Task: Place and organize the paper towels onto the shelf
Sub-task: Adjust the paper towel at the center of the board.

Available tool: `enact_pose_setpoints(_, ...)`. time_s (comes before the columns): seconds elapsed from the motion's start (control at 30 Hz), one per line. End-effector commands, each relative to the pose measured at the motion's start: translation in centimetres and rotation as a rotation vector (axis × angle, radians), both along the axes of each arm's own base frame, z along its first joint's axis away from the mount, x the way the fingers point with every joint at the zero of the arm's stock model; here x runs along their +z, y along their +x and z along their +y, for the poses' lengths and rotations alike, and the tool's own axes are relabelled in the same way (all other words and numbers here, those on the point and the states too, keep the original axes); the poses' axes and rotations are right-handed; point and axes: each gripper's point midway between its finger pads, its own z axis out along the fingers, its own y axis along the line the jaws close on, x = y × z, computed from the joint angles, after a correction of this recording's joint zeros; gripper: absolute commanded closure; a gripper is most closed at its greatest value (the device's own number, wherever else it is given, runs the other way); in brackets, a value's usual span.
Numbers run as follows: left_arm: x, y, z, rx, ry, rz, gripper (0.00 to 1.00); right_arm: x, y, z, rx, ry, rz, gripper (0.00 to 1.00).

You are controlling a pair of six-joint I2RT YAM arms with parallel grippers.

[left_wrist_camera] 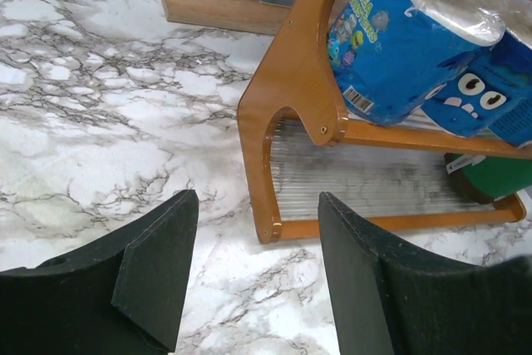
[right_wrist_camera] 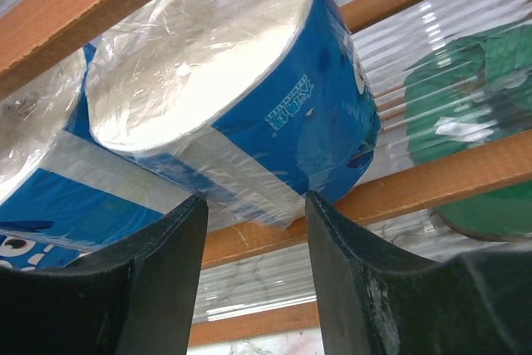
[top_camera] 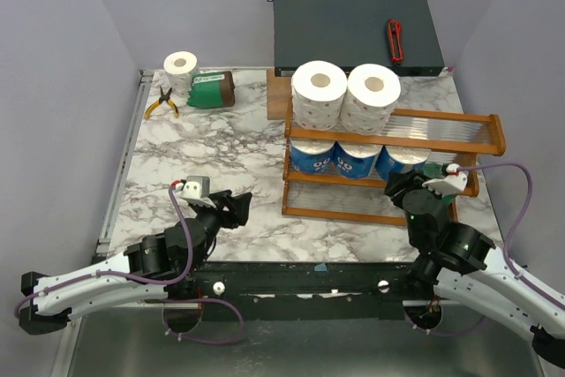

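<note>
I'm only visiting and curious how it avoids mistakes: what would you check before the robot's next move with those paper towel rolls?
1. Left claw open and empty: ok.
2. Right claw clear of the blue roll: cannot tell; jaws apart, wrap at its fingertips.
3. All rolls off the table: not ok; a white roll and a green roll sit far left.
4. Room on the shelf: ok; top tier's right half is bare.
5. Pliers out of the way: not ok; right beside the white roll.
</note>
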Motion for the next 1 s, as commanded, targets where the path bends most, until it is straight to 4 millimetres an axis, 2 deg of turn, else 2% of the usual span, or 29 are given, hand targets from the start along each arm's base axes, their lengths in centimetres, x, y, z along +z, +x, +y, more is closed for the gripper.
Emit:
enact_pose_setpoints(0.0,-0.9,-0.1,0.1,-0.003,0.004,0.017,0.38,0.4,0.5,-0.6,-0.048,-0.015,-0.035,0.46)
enact_pose_setpoints(0.17,-0.8,-0.1,0.1,-0.001,0.008,0.017,0.38,0.6,0.3,-0.6,-0.036,-0.01,-0.039,0.46)
enact_pose_setpoints(0.23,-0.4,0.1,0.4,0.013,0.013,0.005,0.38,0.9,0.0,0.1,0.025,-0.006,-0.029,0.43)
enact_pose_setpoints(0.37,2.2,1.0,2.4,0.096,0.034,-0.031,0.38,1.5,-1.1,2.9,0.228,0.002,0.025,0.31)
enact_pose_setpoints(0.47,4.0,2.0,3.6,0.149,0.048,-0.019,0.35,1.8,-2.1,5.8,0.401,0.013,0.063,0.21)
enact_pose_setpoints(0.57,4.9,3.3,3.7,0.152,0.078,0.033,0.33,2.0,-3.2,9.0,0.582,0.027,0.088,0.16)
enact_pose_setpoints(0.7,4.6,5.5,3.1,0.137,0.083,0.142,0.31,1.2,-4.4,11.8,0.749,0.029,0.129,0.14)
enact_pose_setpoints(0.87,4.3,9.0,3.4,0.134,-0.026,0.234,0.29,0.5,-5.6,13.5,0.858,0.046,0.148,0.13)
enact_pose_setpoints(0.97,4.6,10.8,4.1,0.12,-0.15,0.258,0.26,0.4,-6.1,13.9,0.896,0.062,0.135,0.13)
